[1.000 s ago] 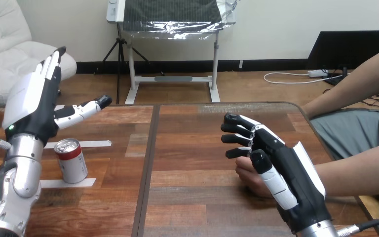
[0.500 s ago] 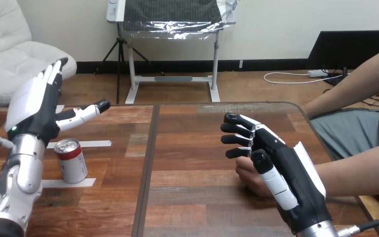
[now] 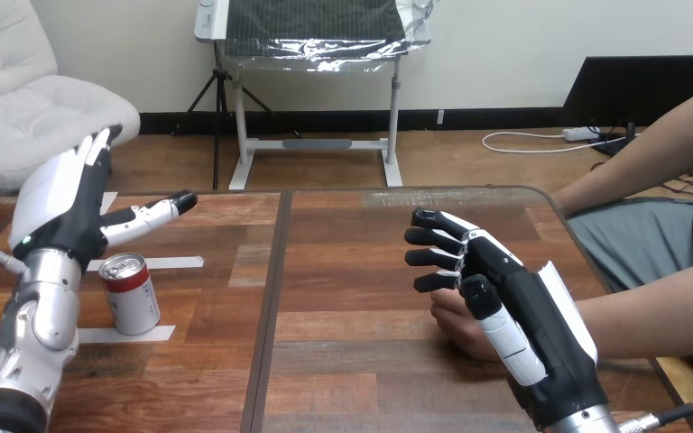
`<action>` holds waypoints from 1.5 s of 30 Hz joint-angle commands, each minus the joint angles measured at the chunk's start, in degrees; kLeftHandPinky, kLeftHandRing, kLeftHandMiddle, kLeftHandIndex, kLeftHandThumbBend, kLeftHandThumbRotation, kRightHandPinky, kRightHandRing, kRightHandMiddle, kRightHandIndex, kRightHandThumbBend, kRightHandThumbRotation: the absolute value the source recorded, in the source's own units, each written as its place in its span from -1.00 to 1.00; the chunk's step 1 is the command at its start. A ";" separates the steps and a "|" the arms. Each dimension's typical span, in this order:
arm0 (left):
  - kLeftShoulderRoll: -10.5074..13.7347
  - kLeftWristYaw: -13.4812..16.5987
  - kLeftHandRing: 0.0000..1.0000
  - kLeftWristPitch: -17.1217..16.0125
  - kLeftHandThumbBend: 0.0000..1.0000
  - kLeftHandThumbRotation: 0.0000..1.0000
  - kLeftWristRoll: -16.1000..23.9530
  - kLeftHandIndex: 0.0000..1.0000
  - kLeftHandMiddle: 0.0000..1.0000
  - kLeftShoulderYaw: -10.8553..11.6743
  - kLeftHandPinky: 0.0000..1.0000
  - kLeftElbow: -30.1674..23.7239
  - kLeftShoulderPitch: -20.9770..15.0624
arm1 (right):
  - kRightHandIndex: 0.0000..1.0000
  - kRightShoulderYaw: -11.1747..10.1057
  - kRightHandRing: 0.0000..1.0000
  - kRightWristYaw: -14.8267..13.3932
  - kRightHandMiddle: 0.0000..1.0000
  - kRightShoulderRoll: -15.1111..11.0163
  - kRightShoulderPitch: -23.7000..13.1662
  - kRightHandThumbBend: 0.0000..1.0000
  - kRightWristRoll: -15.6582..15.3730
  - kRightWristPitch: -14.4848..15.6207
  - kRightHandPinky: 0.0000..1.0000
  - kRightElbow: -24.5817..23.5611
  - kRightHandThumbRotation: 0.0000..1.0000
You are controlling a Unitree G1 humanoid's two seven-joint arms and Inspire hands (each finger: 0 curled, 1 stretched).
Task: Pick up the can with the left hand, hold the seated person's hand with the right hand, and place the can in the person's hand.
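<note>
A red and silver can [image 3: 131,293] stands upright on the wooden table [image 3: 352,262] at the left. My left hand [image 3: 59,203] hovers just above and behind it, open, fingers straight up and thumb pointing right, not touching the can. My right hand [image 3: 528,307] is at the right, open, its fingers stretched leftward in the air. The person's hand [image 3: 454,322] lies on the table right behind and under it, showing between my fingers and thumb. My thumb lies across the front of it; I cannot tell if they touch.
Two white tape strips [image 3: 176,262] [image 3: 122,334] lie on the table, one behind and one in front of the can. The person's forearm [image 3: 654,307] reaches in from the right edge. A dark seam [image 3: 271,298] splits the tabletop.
My left hand has sunk lower and tilted forward toward the can. The right hand, the person's hand and the can have stayed where they were.
</note>
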 commanded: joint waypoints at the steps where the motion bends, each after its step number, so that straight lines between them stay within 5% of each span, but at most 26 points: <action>1: 0.71 0.20 0.97 0.18 0.57 0.33 -1.01 0.90 0.96 -0.88 0.88 2.04 -5.46 | 0.66 -0.25 0.52 -0.18 0.61 -0.26 -2.12 0.81 0.59 -1.29 0.34 -2.42 0.84; 45: -0.51 -2.04 1.00 3.52 0.56 0.34 -3.92 0.93 0.99 -3.30 0.92 7.38 -5.43 | 0.66 -0.24 0.51 -0.43 0.59 -0.11 -2.13 0.85 0.40 -1.04 0.34 -2.59 0.85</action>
